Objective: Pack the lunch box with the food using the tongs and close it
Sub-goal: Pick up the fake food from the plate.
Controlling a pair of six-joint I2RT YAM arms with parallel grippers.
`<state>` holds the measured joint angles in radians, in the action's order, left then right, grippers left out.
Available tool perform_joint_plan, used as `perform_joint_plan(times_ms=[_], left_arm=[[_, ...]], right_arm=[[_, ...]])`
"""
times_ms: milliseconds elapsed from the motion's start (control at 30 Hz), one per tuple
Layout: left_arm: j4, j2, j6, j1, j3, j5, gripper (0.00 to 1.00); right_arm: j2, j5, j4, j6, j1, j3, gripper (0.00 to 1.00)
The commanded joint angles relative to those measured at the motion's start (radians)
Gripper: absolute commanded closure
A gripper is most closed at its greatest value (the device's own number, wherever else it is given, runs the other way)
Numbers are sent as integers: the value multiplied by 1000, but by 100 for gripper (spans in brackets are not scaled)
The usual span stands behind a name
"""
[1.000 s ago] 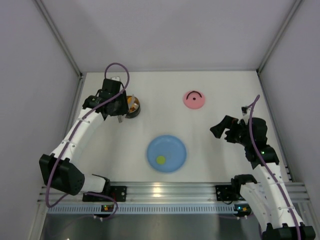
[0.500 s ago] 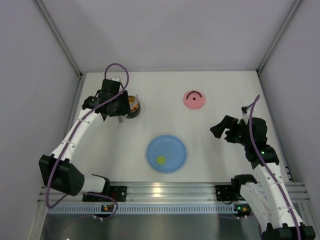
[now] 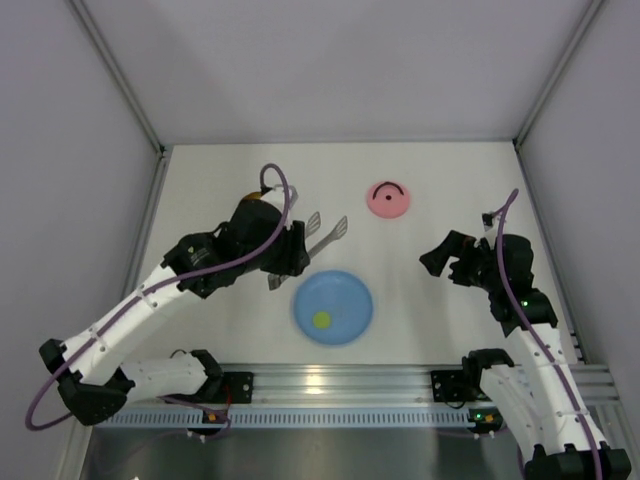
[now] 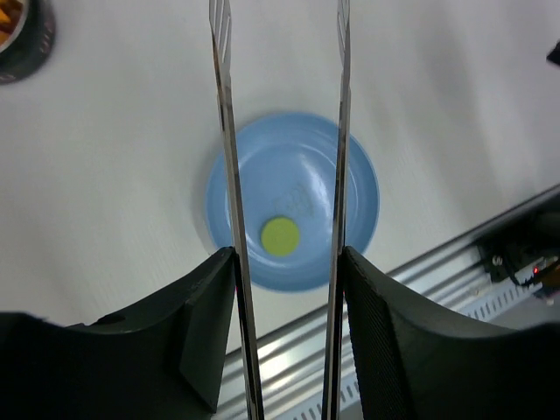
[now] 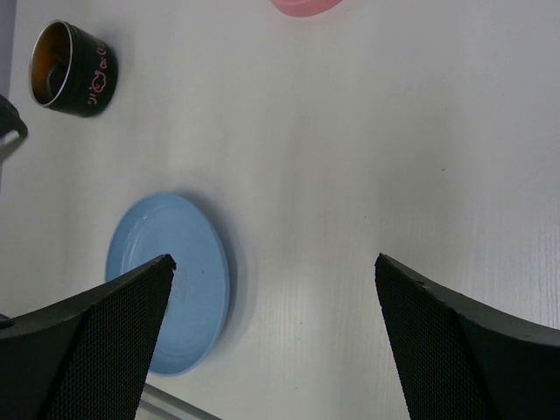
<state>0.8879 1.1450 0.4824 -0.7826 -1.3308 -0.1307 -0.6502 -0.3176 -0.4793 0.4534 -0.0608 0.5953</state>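
Table (image 3: 450, 170) walled on left, back and right; left gripper (image 4: 287, 258) held the tongs (image 4: 226, 131), right gripper (image 5: 273, 261) hung spread wide and empty near the right wall.
Left fingers pressed on both tong arms, which stood apart, tips over the table past the far rim of the blue plate (image 3: 350, 290). Plate sat near the front rail, a wide gap to the pink lid (image 3: 388, 199) at right rear. Lunch box (image 5: 72, 68) stood uncovered at left rear. One yellow food piece (image 4: 280, 236) lay on the plate.
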Motion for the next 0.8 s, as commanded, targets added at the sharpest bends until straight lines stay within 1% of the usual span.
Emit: perform_joint_plan(times_ms=[0, 33, 100, 133, 200, 233, 300, 333, 433, 600, 767], left_arm=[[62, -44, 114, -113, 68, -95, 45], [80, -51, 134, -183, 77, -140, 45], [100, -51, 188, -248, 102, -179, 45], [112, -50, 205, -303, 110, -194, 45], [152, -33, 251, -358, 120, -243, 45], [163, -22, 263, -412, 131, -254, 45], [201, -8, 312, -464, 137, -294, 45], [216, 8, 327, -515, 137, -309, 45], [275, 42, 387, -585, 137, -357, 44], [290, 44, 429, -619, 173, -348, 44], [267, 12, 435, -619, 229, -322, 44]], right_arm=[[1, -11, 48, -1, 16, 8, 4], [0, -12, 50, -2, 15, 8, 4], [-3, -12, 48, -1, 15, 12, 4], [-5, -12, 47, -1, 16, 14, 4], [-5, -11, 45, -1, 15, 20, 4], [-5, -12, 44, -2, 15, 20, 4], [-3, -8, 39, -7, 15, 24, 4], [-3, -5, 38, -9, 15, 24, 4], [-6, -5, 36, -9, 16, 24, 4], [-3, -5, 31, -12, 15, 29, 4], [-5, -5, 34, -10, 15, 23, 4]])
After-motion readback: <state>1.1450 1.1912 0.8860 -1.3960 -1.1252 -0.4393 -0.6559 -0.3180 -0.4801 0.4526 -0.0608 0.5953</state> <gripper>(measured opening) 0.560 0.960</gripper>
